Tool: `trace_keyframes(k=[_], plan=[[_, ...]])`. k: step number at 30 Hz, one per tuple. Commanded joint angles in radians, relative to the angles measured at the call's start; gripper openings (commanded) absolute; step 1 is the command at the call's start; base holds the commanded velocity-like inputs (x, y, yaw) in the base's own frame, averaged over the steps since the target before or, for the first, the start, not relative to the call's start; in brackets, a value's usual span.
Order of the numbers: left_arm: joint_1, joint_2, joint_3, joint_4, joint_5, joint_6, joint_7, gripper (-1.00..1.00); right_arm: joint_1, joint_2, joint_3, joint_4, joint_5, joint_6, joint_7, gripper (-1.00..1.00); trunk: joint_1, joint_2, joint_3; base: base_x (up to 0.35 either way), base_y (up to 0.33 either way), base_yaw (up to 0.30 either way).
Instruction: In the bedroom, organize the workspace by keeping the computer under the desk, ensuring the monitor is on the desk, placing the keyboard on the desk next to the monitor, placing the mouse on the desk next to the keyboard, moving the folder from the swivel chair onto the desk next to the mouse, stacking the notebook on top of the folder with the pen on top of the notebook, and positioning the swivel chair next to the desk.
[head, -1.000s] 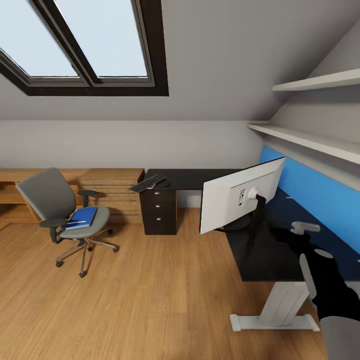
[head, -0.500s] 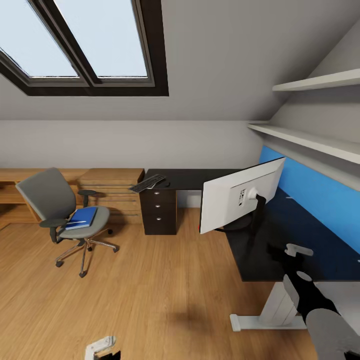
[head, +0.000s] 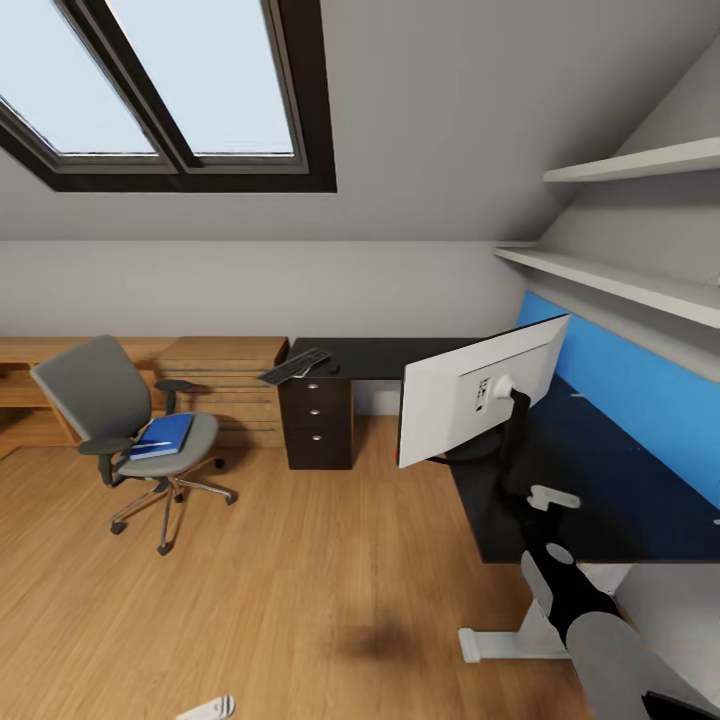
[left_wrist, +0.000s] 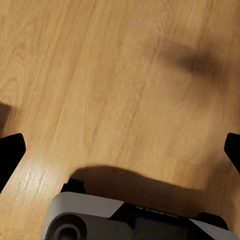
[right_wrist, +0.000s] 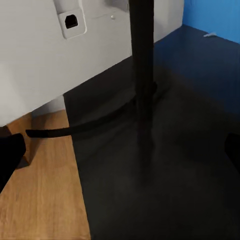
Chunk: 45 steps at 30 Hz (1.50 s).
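Head view: folder (head: 165, 435) on swivel chair (head: 120, 430), keyboard (head: 295, 366) at desk (head: 600, 500) far corner. Right wrist view: monitor (right_wrist: 45, 55) stand base close up, right gripper (right_wrist: 120, 150) fingers spread; left gripper (left_wrist: 120, 150) spread over floor (left_wrist: 100, 75).

A home attic room fitted out as a study, rendered by a simulator. A sloped grey ceiling (head: 430, 120) carries a dark-framed skylight (head: 170, 90) at 11 o'clock, above a wood-plank floor (head: 300, 580). An L-shaped black surface (head: 600, 480) runs from 12 to 3 o'clock, bearing a monitor (head: 480, 395) seen from its white back and a keyboard (head: 295, 366). A grey swivel chair (head: 125, 430) at 9 o'clock holds a blue folder (head: 165, 435). Light-wood drawers (head: 225, 385) stand behind it; white wall shelves (head: 620, 280) and a blue wall panel (head: 640, 390) line the right side.
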Motion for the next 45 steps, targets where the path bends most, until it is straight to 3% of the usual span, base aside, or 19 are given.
trace_keyframes(k=[1,6,17,20,22,24,26,29,45], plan=[[0.000,0.000,-0.004,-0.002,0.010,0.005,0.006,1.00,-0.001,0.012,-0.001,0.001,0.000,-0.004,-0.017,1.00,0.001,-0.002,-0.002,0.000,-0.123,0.000],[0.000,0.000,-0.028,0.025,0.009,-0.005,0.006,1.00,-0.001,0.023,-0.001,0.002,0.008,-0.007,-0.045,1.00,0.001,-0.002,-0.002,0.000,-0.208,0.000],[0.000,0.002,-0.026,0.033,0.010,-0.018,0.008,1.00,-0.001,0.024,0.002,0.005,0.015,-0.008,-0.047,1.00,0.001,-0.002,-0.002,0.000,-0.307,0.000],[0.000,0.002,-0.025,0.033,0.010,-0.018,0.008,1.00,-0.001,0.023,0.003,0.028,0.021,-0.052,-0.047,1.00,0.001,-0.002,-0.002,0.000,-0.309,0.000],[0.000,0.002,-0.025,0.033,0.010,-0.018,0.008,1.00,-0.002,0.019,0.014,0.113,0.119,-0.122,-0.051,1.00,0.001,-0.002,-0.002,0.000,-0.309,0.000],[0.000,0.002,-0.025,0.033,0.009,-0.018,0.008,1.00,-0.004,0.019,0.016,0.131,0.178,-0.130,-0.060,1.00,0.001,-0.002,-0.002,0.000,-0.309,0.000],[0.000,0.002,-0.026,0.033,0.009,-0.018,0.008,1.00,-0.014,0.017,0.017,0.145,0.231,-0.134,-0.079,1.00,0.001,-0.002,-0.002,0.000,-0.306,0.000],[0.000,0.002,-0.026,0.033,0.008,-0.018,0.008,1.00,-0.037,0.014,0.017,0.163,0.274,-0.137,-0.103,1.00,0.001,-0.002,-0.002,0.000,-0.274,0.000],[0.000,0.002,-0.025,0.029,0.009,-0.062,0.007,1.00,-0.061,0.015,0.022,0.251,0.320,-0.136,-0.109,1.00,0.001,-0.002,-0.002,0.000,-0.054,0.000]])
